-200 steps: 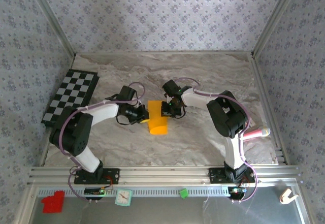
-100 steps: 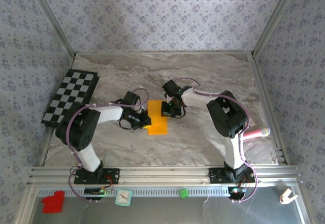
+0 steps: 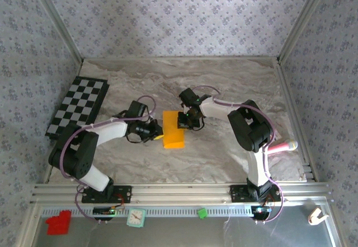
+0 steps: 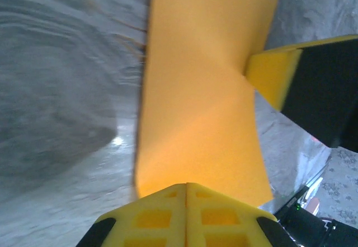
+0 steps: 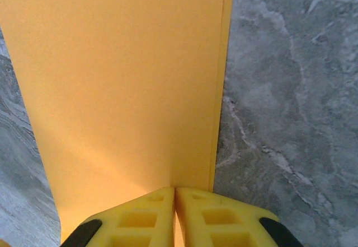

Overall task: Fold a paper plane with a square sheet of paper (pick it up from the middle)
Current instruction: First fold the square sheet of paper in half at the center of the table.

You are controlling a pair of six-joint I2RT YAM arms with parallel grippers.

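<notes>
I judge the orange sheet (image 3: 174,130) light, limp, easily creased, best held at its edges; left gripper (image 4: 186,194) and right gripper (image 5: 174,197) are each shut at one long edge.

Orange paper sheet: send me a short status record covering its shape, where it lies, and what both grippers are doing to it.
item: square sheet of paper, folded into a narrow rectangle
location: on the table, between the two arms
layers: doubled edge visible along one long side in the right wrist view
left gripper: shut, tips at the paper's left long edge
right gripper: shut, tips at its right long edge
grip: pinching or just pressing, cannot tell
plane shape: no pointed nose yet
nearby: checkered mat, far left, apart from the paper
</notes>
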